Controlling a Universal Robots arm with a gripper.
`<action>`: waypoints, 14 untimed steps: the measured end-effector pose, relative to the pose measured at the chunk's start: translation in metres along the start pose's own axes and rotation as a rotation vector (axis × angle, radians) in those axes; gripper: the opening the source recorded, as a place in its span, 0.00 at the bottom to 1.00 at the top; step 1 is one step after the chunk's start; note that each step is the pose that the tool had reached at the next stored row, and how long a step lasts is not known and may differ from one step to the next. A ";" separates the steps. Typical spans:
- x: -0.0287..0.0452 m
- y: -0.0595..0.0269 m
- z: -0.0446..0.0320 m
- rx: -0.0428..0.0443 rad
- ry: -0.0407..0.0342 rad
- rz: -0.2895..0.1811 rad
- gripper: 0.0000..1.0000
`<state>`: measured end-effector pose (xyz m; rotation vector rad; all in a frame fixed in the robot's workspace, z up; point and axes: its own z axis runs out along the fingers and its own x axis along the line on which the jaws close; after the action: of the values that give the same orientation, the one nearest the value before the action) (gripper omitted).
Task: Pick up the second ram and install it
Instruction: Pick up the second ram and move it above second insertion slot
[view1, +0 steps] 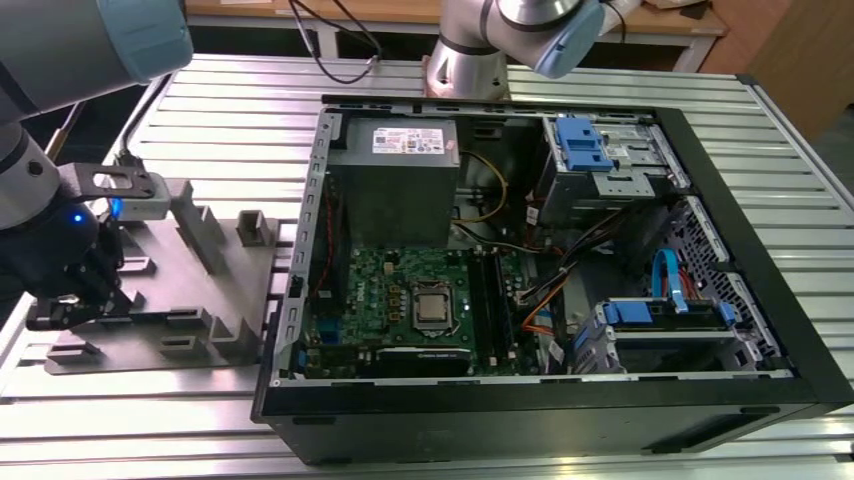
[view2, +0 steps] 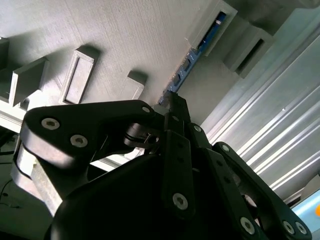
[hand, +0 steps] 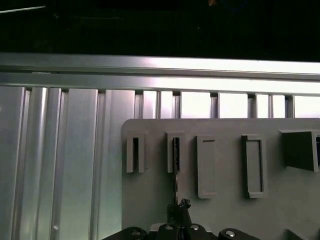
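In the second wrist view the second ram (view2: 186, 69) is standing on its thin edge in the grey holder plate (view2: 125, 40), threaded through two raised slot blocks. Its near end is sitting right at the tips of the gripper (view2: 174, 102), whose black fingers are drawn together and seem to be pinching that end. In the first wrist view the stick (hand: 176, 180) is showing edge-on as a thin dark line, running from one of the holder's (hand: 225, 215) slots straight into the gripper (hand: 180, 206).

The stick is showing as a narrow blue board carrying small dark chips. The holder is looking matt and finely ridged, with rectangular pockets and upright blocks rising from it. It is lying on a table (hand: 75, 165) of ribbed, shiny aluminium.

In the exterior view the arm (view1: 40, 150) is reaching down steeply, its wrist pointing at the holder (view1: 187, 290), and the gripper (view1: 74, 305) is hanging over the holder's edge far from the open computer case (view1: 747, 300).
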<state>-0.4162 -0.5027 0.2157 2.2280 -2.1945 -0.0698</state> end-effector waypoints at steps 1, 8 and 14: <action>0.0000 0.0000 0.0000 0.0000 -0.0005 0.000 0.07; 0.0002 0.0000 0.0001 0.0001 -0.0015 0.000 0.27; 0.0003 -0.0001 0.0063 0.0005 -0.0013 -0.003 0.27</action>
<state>-0.4163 -0.5029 0.2094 2.2326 -2.1917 -0.0708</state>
